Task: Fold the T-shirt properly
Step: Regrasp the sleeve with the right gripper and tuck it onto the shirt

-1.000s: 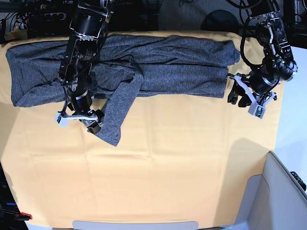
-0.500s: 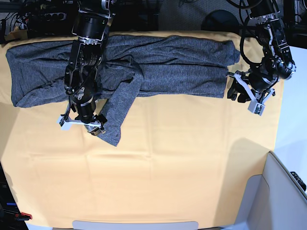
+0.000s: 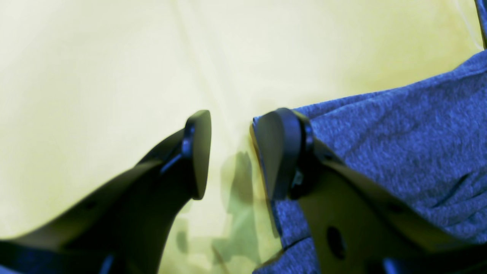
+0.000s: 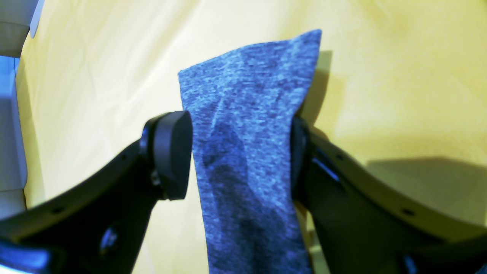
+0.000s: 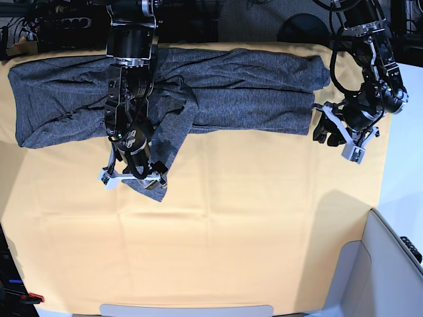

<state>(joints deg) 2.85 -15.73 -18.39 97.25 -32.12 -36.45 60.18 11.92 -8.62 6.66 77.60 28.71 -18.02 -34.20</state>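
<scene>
From my left wrist, my left claw (image 3: 230, 154) stands spread at the dark heather-grey knit T-shirt (image 3: 399, 152)'s corner; from my right wrist, my right claw (image 4: 239, 152) straddles its sleeve, spread; from base, the shirt lies folded along the yellow-orange cloth (image 5: 231, 251)'s far edge.

the t-shirt (image 5: 225, 89) lies stretched across the far part of the tabletop (image 5: 218, 251), one sleeve (image 4: 247, 125) trailing toward the near side. the right gripper (image 5: 135, 177) straddles that sleeve's end; the left gripper (image 5: 334, 135) sits just beside the shirt's opposite end.
</scene>
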